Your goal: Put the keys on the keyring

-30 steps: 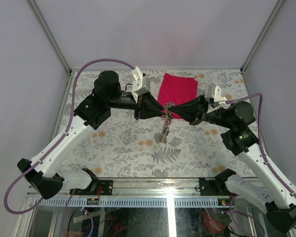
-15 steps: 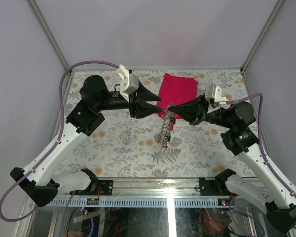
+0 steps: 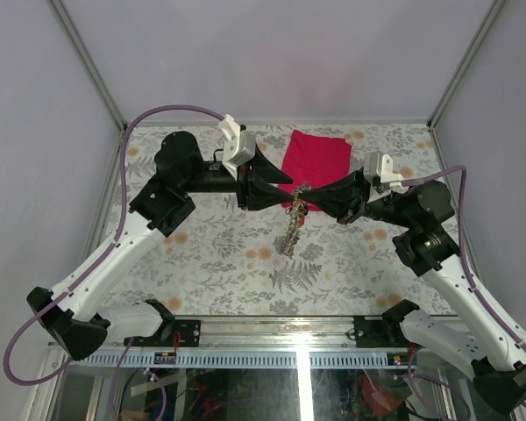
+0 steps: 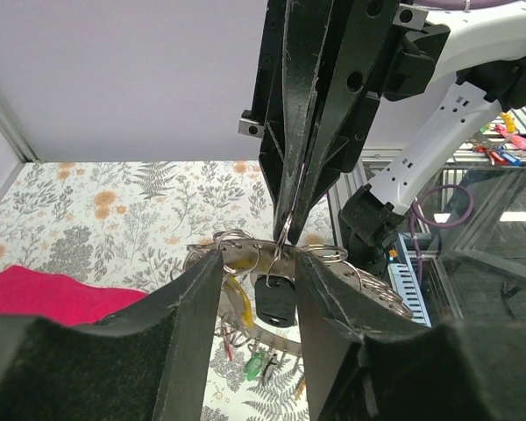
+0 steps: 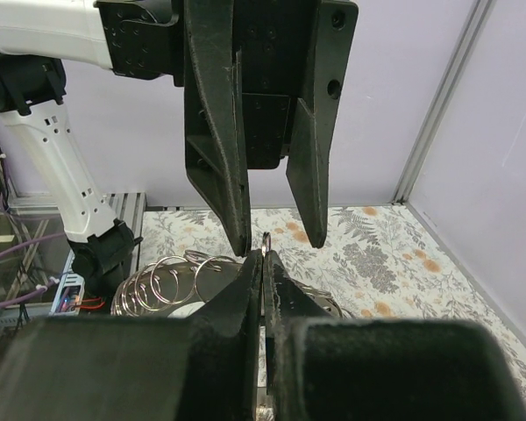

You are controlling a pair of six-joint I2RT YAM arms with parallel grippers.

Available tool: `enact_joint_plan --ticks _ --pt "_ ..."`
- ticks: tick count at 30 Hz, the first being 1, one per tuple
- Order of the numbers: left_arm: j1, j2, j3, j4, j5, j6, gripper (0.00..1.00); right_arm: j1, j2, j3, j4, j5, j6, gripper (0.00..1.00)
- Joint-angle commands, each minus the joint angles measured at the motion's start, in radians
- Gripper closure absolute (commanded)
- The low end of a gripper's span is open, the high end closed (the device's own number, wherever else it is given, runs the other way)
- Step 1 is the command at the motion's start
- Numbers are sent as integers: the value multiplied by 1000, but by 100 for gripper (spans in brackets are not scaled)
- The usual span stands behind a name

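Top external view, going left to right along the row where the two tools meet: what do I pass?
Left arm's elbow → left wrist camera → left tool → right tool → right wrist camera → right arm's elbow.

Top view: the keys hang as one small cluster, and we cannot separate them or read their colours. The black tips of the left claw and right claw meet there, masking what sits between them. Left wrist view: the left claw's own fingers, out of focus, cover the lower keyring and most key heads. One finger cuts off the red cloth. A thin loop of the keyring vanishes between the right claw's clamped tips. Right wrist view: that claw's fingers hide the lower half of the keyring's loops.
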Motion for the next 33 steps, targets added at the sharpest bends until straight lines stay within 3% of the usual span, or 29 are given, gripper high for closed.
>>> enact_joint_plan --ticks 1,14,19,22,26,31,33 --pt "5 6 -4 94 32 -25 61 3 -8 46 99 -21 15 100" --pt "5 39 3 101 88 -34 70 2 -10 37 112 -16 21 100" --pt "3 50 8 89 101 -31 85 3 -8 38 116 -16 25 100" --pt "3 49 12 85 101 -28 99 2 -4 38 112 -18 24 100" --pt "3 47 37 8 78 11 100 2 -9 42 81 -12 3 100" --pt "3 70 158 -306 -19 214 100 2 -30 91 -128 36 -132 77" --pt "2 82 187 -409 -88 279 100 1 -25 110 -218 82 -176 72"
